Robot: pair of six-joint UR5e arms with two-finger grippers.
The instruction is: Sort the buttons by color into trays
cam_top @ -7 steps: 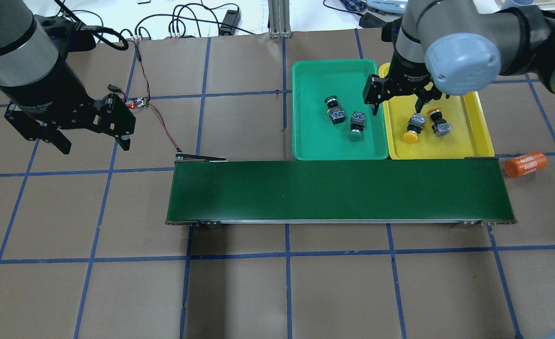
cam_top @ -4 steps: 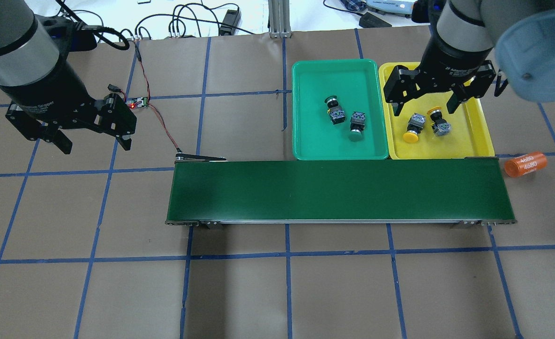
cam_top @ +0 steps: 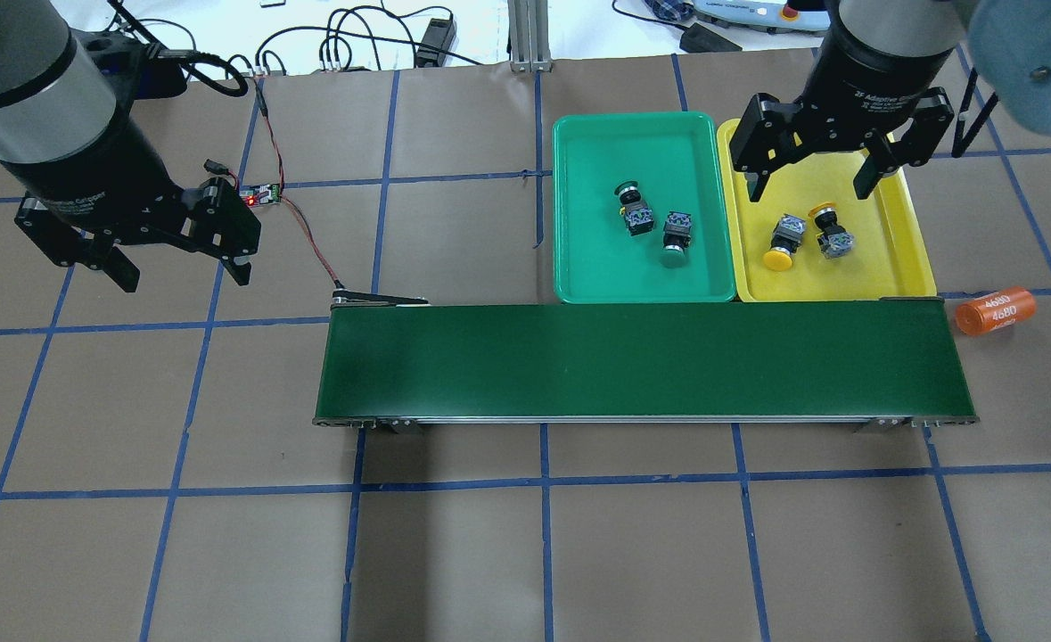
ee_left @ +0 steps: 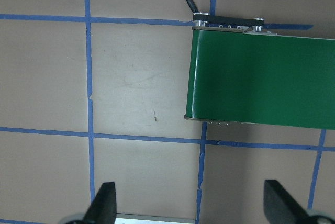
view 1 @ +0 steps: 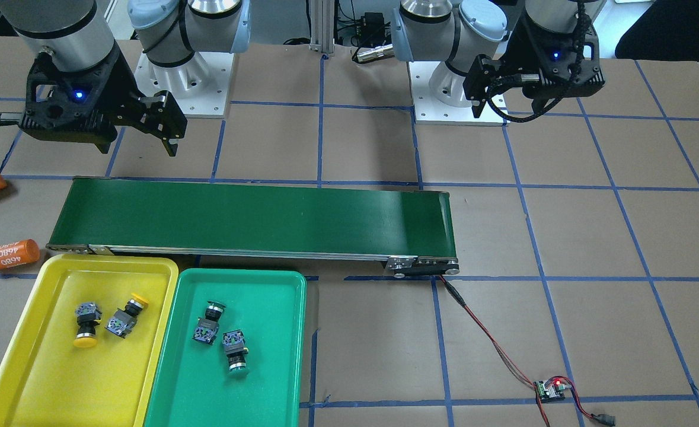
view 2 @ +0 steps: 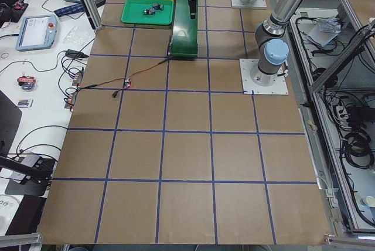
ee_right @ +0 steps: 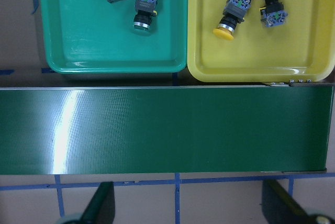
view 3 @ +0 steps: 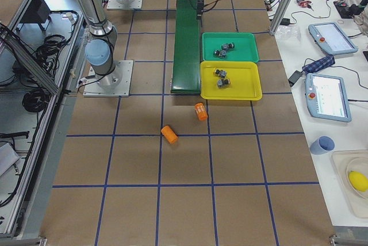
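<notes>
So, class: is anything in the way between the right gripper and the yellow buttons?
Nothing visible does. The right gripper hangs open, raised clear of the low belt; both yellow buttons lie uncovered in the yellow tray.

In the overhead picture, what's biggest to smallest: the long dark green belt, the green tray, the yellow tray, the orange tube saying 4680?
Largest: long dark green conveyor belt.
Then green plastic tray and yellow plastic tray, which look alike, so no ranking between them.
Smallest: orange cylinder marked 4680.
</notes>
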